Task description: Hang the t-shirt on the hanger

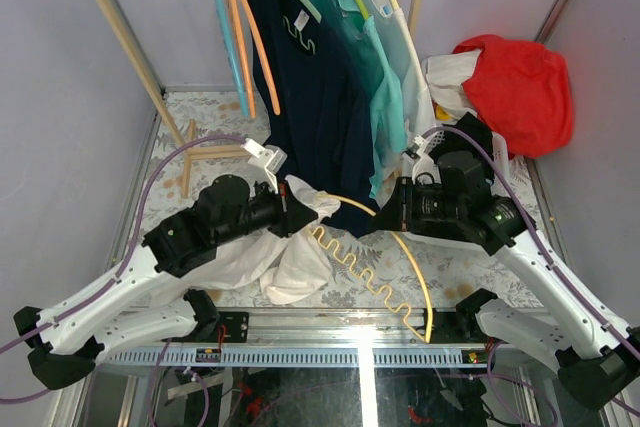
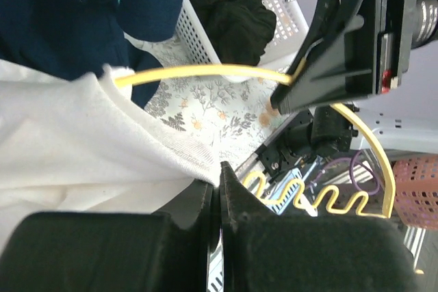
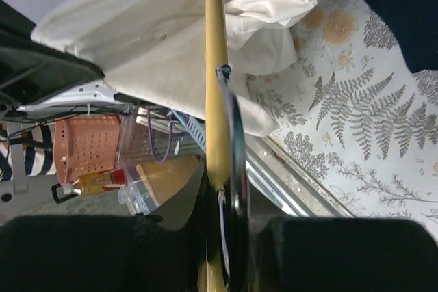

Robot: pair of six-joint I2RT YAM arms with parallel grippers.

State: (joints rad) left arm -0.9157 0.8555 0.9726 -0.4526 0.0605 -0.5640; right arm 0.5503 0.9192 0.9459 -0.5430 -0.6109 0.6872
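Here, your two arms reach in from the near corners of the table (image 1: 470,267) and meet nose to nose over its near middle. Your left arm rises from its base at the lower left, and its forearm runs up and rightward with the wrist pointing right. The left gripper (image 2: 219,173) has its jaws pressed together on a fold of the t-shirt (image 1: 285,262). In the left wrist view the white cloth runs right into the seam between the fingers.

Your right arm mirrors it: the elbow is lifted on the right and the wrist is aimed left. The right gripper (image 1: 382,211) is clamped on the upper arm of the hanger (image 2: 205,70), and the right wrist view shows the yellow bar passing lengthwise between the pinched fingers.

The t-shirt hangs bunched from the left gripper. It spills down and to the left onto the table's near part, partly under your left forearm.

The hanger is tilted. Its curved arm arcs from the shirt past the right gripper and down toward the near edge. Its wavy lower bar runs diagonally below the two grippers.

The far end of the hanger's arm goes out of sight at the shirt's hem, just beside the left gripper. You cannot tell whether it lies inside the cloth or behind it.

A navy shirt (image 1: 310,97) hangs from the rack (image 1: 120,27) just behind both grippers.
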